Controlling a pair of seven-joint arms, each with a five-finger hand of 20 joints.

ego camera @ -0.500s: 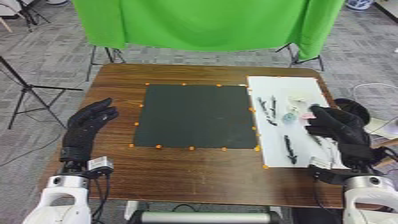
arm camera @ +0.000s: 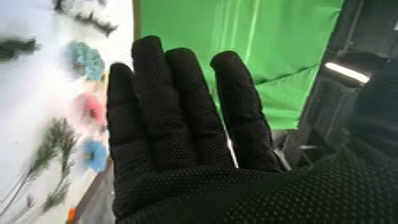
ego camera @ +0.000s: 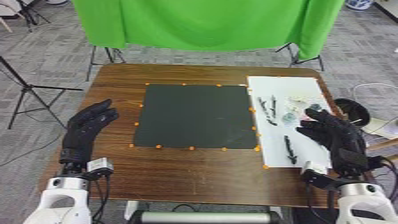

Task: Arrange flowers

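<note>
the arranging looks unstarted: a pink flower [arm camera: 91, 109], a teal flower [arm camera: 87, 61] and green sprigs [arm camera: 57, 142] lie loose beside the right hand [arm camera: 204, 187], on the white sheet [ego camera: 266, 85] partly under it. that hand is open and empty; picking and placing seem all to do. the left hand [ego camera: 84, 125] is relaxed near the dark mat [ego camera: 195, 117], holding nothing.

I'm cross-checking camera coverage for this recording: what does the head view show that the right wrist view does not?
Head view: the left hand, the dark square mat with its orange markers, and the round black container beside the table's right edge.

Right wrist view: a bright light strip and the fine weave of the glove.

Both: the right hand, fingers extended; the green cloth; the white sheet; a teal flower; and dark sprigs.
</note>
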